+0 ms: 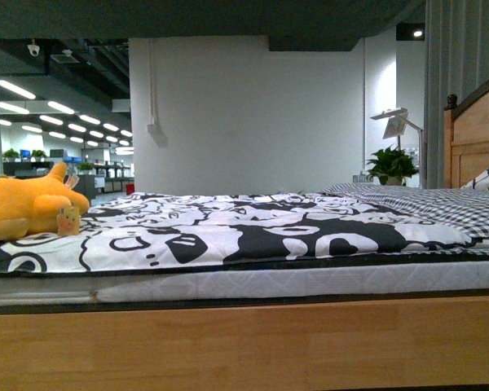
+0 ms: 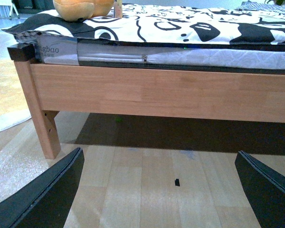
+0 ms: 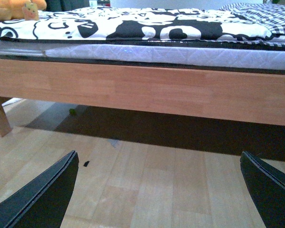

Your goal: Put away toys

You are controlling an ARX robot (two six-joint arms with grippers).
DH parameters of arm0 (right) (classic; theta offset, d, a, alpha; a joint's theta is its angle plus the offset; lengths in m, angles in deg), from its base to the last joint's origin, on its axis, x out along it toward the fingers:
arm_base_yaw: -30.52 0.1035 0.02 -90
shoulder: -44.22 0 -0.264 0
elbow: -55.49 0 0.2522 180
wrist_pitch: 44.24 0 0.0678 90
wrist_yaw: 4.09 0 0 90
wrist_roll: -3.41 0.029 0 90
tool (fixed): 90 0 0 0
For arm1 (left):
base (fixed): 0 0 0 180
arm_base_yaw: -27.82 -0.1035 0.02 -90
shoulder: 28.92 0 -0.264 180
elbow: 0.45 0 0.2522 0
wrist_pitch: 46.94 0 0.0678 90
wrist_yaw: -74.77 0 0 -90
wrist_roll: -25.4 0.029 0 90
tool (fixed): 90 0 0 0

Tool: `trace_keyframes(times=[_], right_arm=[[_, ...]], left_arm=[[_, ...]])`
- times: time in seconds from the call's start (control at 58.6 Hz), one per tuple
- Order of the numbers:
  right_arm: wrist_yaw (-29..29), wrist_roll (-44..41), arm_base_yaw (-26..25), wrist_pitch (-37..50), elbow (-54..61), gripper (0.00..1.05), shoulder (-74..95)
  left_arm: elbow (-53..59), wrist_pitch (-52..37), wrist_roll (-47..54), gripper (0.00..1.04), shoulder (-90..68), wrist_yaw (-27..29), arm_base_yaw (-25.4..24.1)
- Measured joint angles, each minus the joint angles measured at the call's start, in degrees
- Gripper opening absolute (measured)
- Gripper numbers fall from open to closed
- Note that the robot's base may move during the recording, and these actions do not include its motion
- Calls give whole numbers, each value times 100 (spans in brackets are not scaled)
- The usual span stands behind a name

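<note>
I saw the plush toy (image 1: 24,208) on the front camera, lying on top of the bed at the far left of the picture. It rested on the black-and-white patterned blanket (image 1: 253,228), with a small card tag (image 1: 68,220) at its side. Further right the blanket gave way to a checked sheet (image 1: 440,204), and a wooden headboard (image 1: 473,134) rose at the right edge with a potted plant (image 1: 391,165) beside it.

Both wrist cameras sat low, looking across the wooden floor (image 2: 147,175) at the bed's side rail (image 2: 161,95) and the white mattress (image 2: 218,58) above it. In the left wrist view the left gripper (image 2: 159,152) was wide apart, its two dark fingers (image 2: 47,194) in the lower corners with only bare floor between them. The toy showed as an orange lump above the corner of the bed, over the bed leg (image 2: 40,114), and a yellowish rug (image 2: 2,90) lay beyond that leg. The right gripper (image 3: 159,153) was likewise spread wide and held nothing. From there I caught just a sliver of the toy in the far corner of the bed, well apart from both grippers
</note>
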State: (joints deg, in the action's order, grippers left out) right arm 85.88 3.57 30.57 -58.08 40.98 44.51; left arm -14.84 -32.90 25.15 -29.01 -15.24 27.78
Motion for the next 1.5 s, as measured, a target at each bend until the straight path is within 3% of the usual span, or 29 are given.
trace_keyframes(times=[1.502], right_arm=[[4,2,0,2,0,104,-4]], left_arm=[[0,4,0,99,11,2,2]])
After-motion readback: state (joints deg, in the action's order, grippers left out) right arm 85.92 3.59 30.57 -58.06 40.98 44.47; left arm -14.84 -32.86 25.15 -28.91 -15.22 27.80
